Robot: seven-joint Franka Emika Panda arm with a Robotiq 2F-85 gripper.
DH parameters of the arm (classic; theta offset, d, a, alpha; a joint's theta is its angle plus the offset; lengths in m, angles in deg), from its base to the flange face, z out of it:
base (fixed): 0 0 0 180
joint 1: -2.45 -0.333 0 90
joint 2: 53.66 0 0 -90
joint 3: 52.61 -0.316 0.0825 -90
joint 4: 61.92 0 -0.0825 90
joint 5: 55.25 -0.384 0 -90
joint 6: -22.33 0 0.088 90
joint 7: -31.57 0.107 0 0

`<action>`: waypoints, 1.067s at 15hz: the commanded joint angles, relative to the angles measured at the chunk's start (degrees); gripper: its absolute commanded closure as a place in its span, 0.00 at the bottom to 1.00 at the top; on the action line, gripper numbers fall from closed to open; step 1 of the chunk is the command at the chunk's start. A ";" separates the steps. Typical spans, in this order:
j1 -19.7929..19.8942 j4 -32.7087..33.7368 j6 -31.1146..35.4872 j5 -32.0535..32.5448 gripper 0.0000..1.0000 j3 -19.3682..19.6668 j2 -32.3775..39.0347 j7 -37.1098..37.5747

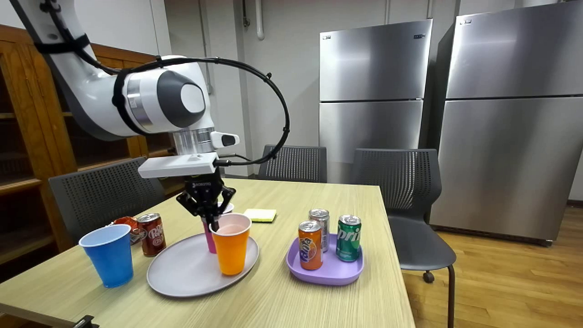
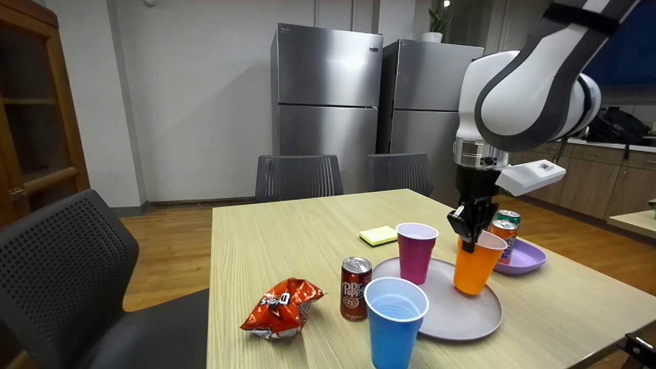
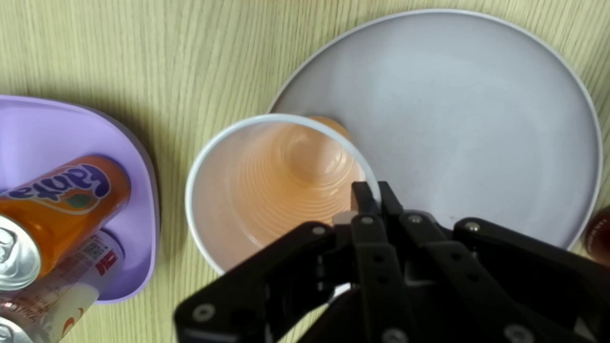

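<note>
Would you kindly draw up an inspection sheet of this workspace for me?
Surface: pale wood-grain table; spills: nothing seen.
Job's thing: orange cup over the gray plate, contact unclear.
Clutter: pink cup standing on the plate; blue cup, Dr Pepper can, red snack bag, yellow sponge; purple tray holding a Fanta can, a silver can and a green can.
Gripper: shut on the orange cup's wall at the rim.
Cables: black cable in a wide loop; snags: nothing seen.
Surroundings: dark chairs, two steel refrigerators, wooden cabinet.

Orange cup [image 3: 286, 190] partly hidden by gripper [image 3: 377, 196] in wrist view, purple tray [image 3: 47, 128] cut off at left
</note>
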 commanded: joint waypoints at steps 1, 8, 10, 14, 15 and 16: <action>-0.16 0.45 0.52 1.53 0.99 -0.32 0.44 0.34; -0.26 0.36 0.26 1.13 0.56 -0.39 0.12 -0.07; -0.21 0.20 0.28 0.78 0.42 -0.42 -0.15 -0.35; -0.13 -0.22 0.34 -0.72 0.11 -0.70 -0.83 -1.43; -0.09 -0.39 0.36 -1.33 0.03 -0.81 -1.13 -1.85; -0.06 -0.55 0.38 -1.95 0.00 -0.94 -1.47 -2.26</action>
